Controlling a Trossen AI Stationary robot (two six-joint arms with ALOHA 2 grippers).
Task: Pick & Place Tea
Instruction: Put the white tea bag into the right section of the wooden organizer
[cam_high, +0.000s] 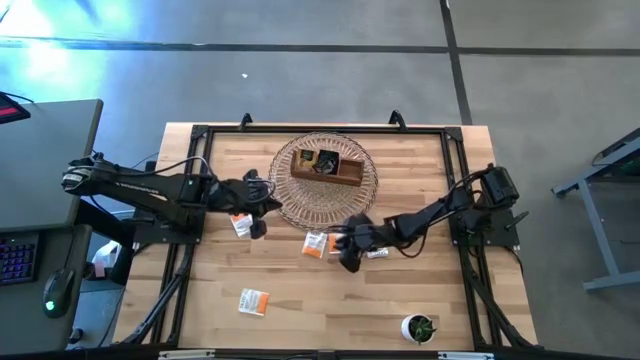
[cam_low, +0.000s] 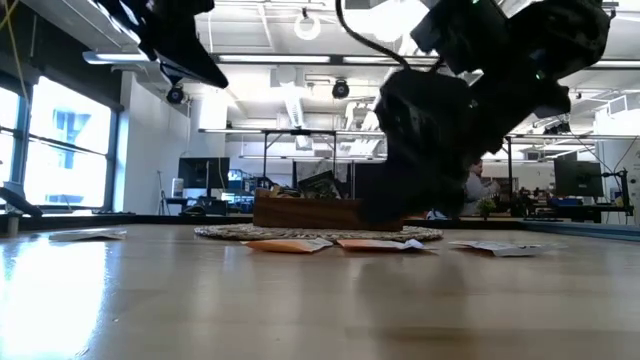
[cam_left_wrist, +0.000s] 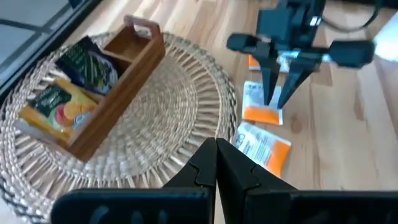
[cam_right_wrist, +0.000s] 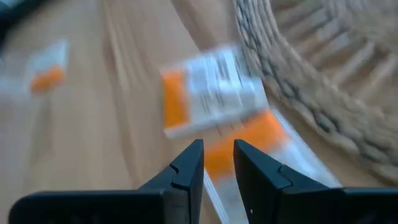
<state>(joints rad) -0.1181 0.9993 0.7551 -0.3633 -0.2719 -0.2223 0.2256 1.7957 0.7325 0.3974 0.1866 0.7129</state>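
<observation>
Two white-and-orange tea sachets (cam_right_wrist: 211, 90) (cam_right_wrist: 249, 138) lie side by side flat on the table by the woven mat's near edge (cam_high: 315, 243). My right gripper (cam_right_wrist: 217, 158) is low over them, its fingers a narrow gap apart. It also shows in the left wrist view (cam_left_wrist: 278, 93). Another sachet (cam_high: 240, 222) lies by the mat's left side and one (cam_high: 253, 301) lies nearer the near edge. My left gripper (cam_left_wrist: 216, 168) is shut and empty, raised over the mat's left rim (cam_high: 262, 205). The wooden tray (cam_high: 330, 168) on the mat holds a yellow-red sachet (cam_left_wrist: 56, 112) and a dark one (cam_left_wrist: 87, 62). My right gripper points down at one of the two sachets (cam_left_wrist: 261, 106) from above. I cannot tell whether its fingertips touch the paper. The sachet lies flat on the table.
The round woven mat (cam_high: 295, 205) lies in the far middle of the table with the tray on it. A small plant in a white pot (cam_high: 420, 327) stands near the near right corner. A further pale sachet (cam_high: 378, 254) lies just right of my right gripper. Bare wood shows on the near half.
</observation>
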